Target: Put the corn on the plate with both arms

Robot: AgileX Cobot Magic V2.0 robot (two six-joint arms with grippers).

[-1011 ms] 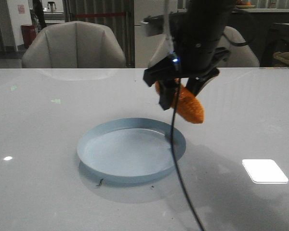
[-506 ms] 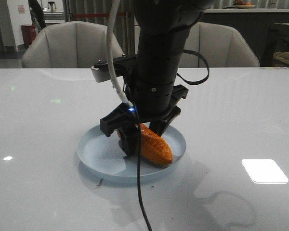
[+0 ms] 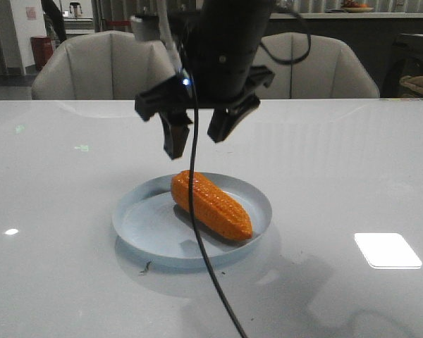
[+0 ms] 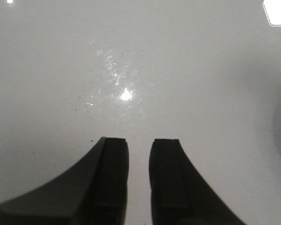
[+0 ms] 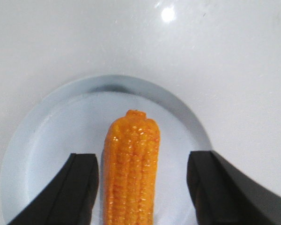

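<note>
The orange corn lies flat on the pale blue plate, running from back left to front right. My right gripper hangs open and empty a little above the corn's thick end. In the right wrist view the corn lies between the spread fingers without touching them, on the plate. My left gripper shows only in the left wrist view, over bare table, empty, its jaws a narrow gap apart.
A black cable hangs from the right arm across the plate's front. A bright light patch lies on the glossy white table at the right. Grey chairs stand behind the table's far edge.
The right gripper carried the corn down and left onto the plate, let it go, opened and rose. The corn now lies alone on the plate.
</note>
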